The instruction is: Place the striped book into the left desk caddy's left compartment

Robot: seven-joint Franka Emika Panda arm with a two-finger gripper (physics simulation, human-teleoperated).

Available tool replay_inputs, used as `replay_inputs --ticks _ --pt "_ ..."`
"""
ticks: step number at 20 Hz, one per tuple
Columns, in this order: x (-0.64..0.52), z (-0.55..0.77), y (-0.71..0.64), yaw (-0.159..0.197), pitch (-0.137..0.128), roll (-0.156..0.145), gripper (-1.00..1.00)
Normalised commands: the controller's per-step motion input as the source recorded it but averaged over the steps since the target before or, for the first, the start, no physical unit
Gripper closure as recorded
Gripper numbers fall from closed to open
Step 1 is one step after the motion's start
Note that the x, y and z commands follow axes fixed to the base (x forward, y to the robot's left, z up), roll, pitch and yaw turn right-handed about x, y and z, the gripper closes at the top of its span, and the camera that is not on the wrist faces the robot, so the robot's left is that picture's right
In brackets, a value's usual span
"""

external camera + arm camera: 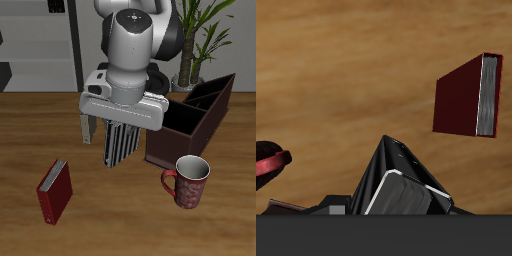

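hanging above the counter (30,130), the striped book (120,142) is pinched upright in the jaws of the gripper (118,128), just beside the left desk caddy (195,118). a red book (55,191) lies well apart from the caddy; a mug (187,181) stands beside it.

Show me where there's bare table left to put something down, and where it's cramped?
Bare wood runs along the front edge between the red book and the mug, and farther back behind the red book. It is crowded where the gripper holds the striped book beside the caddy, with the mug close in front of the caddy.
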Motion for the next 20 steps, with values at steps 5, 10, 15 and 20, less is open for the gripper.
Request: replay_inputs --ticks 5,10,15,20 --pt "-0.75 0.74 0.11 0.018 -0.032 -0.005 1.0" --pt "-0.83 0.59 0.38 0.044 -0.095 0.037 1.0" --pt "-0.86 0.32 0.63 0.07 -0.09 0.054 1.0" --pt "-0.36 -0.05 0.32 0.042 -0.004 0.018 1.0"
